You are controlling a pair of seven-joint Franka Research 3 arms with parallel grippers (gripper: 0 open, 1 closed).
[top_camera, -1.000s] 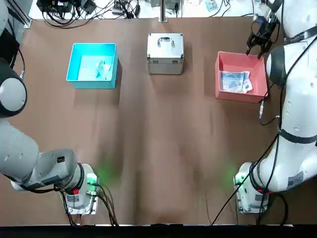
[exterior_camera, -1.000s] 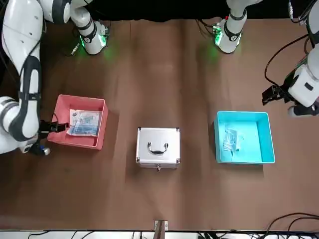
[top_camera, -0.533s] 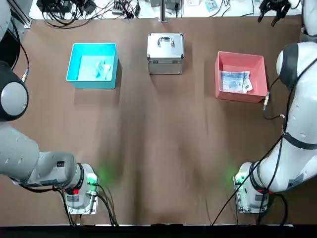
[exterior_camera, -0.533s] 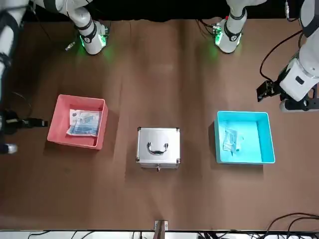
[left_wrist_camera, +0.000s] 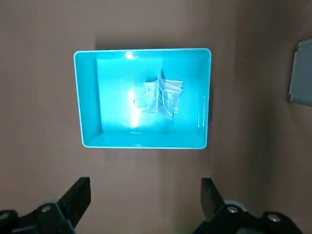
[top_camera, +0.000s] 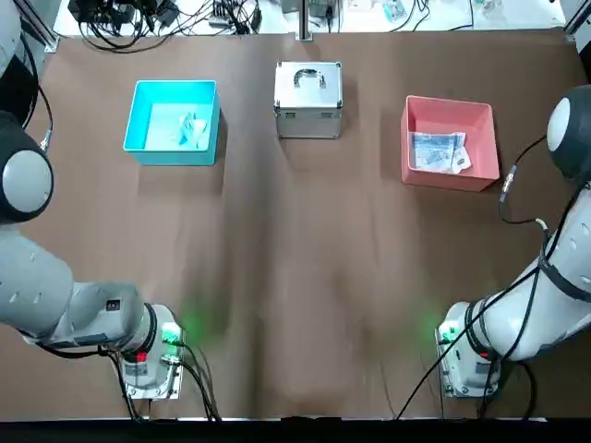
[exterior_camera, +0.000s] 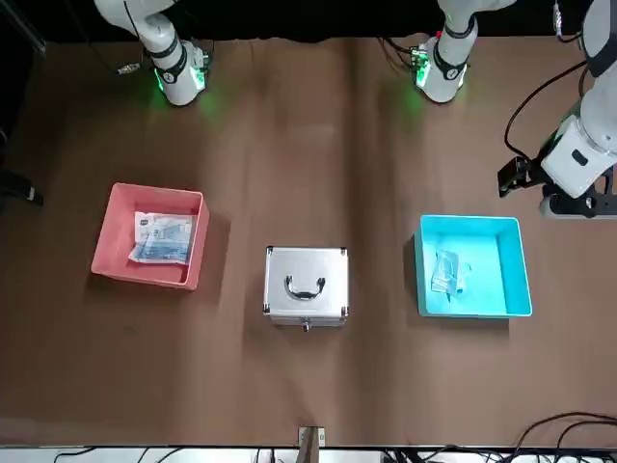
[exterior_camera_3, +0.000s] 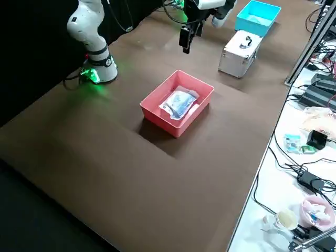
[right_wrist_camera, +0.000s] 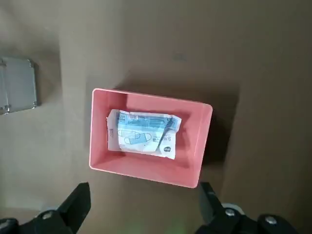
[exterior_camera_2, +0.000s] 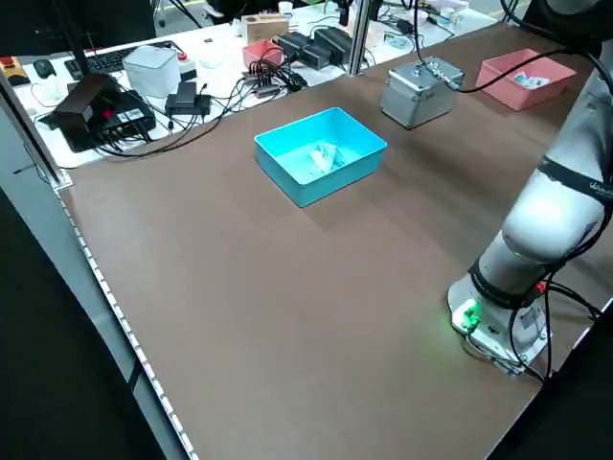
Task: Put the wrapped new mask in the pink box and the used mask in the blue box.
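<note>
Your right gripper (right_wrist_camera: pixel 149 207) has withdrawn from the pink box (right_wrist_camera: pixel 151 176) — wide open, empty (wrapped mask (right_wrist_camera: pixel 142 134) inside) — so that half looks finished.

beside the metal case (exterior_camera: pixel 307 286), smooth and silvery, lie a glossy plastic blue box (left_wrist_camera: pixel 141 139) and a smooth plastic pink box (right_wrist_camera: pixel 146 174).

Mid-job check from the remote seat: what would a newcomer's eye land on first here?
Probably the bright cyan-blue box, on the left arm's side of the brown table, with a crumpled pale blue mask inside. Next, the pink-red box on the right arm's side, holding a white-and-blue printed packet. Between them sits a silver metal case with a handle.
</note>
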